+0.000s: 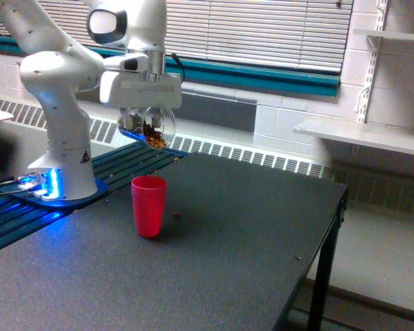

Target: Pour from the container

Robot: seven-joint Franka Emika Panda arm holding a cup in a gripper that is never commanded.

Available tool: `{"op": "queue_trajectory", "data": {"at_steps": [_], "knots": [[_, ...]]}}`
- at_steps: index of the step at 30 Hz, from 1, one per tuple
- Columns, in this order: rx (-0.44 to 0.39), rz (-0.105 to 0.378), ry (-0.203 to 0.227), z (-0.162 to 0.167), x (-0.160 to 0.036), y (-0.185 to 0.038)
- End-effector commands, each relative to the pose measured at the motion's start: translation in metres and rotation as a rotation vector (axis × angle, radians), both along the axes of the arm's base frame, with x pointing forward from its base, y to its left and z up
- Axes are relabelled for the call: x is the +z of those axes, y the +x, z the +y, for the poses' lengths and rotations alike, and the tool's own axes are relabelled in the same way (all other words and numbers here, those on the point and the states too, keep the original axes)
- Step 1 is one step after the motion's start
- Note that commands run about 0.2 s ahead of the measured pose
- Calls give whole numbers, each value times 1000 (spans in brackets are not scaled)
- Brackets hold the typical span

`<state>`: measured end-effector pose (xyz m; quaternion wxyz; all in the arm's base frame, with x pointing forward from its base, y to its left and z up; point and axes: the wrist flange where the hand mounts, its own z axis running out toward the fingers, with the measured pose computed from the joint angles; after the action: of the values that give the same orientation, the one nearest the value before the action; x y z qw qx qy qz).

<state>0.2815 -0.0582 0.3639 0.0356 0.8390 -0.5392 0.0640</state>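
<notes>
A small clear rounded container point(147, 127) with brown bits inside hangs tilted in the air, its mouth leaning toward the exterior view's right. My gripper point(142, 116) is shut on it from above. Below it, slightly lower in the view, an opaque red plastic cup point(149, 205) stands upright on the dark table point(248, 234). One small brown piece point(176, 215) lies on the table just right of the red cup.
The white arm base point(62, 165) stands at the table's left with a blue light glowing at its foot. The table's right edge drops off near a black leg point(322, 276). White shelves point(359, 134) hang on the wall at right.
</notes>
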Motion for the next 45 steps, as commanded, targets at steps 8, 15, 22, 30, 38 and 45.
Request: {"op": "queue_trajectory", "data": {"at_steps": [8,15,22,30,38,45], "knots": [[-7,26,19,4,-10,-9],[44,30,6,0,-10,-10],[93,33,-11,4,-9,-10],[118,51,-16,9,-11,-11],[91,89,21,16,-20,-12],[63,108,41,14,-26,-12]]}}
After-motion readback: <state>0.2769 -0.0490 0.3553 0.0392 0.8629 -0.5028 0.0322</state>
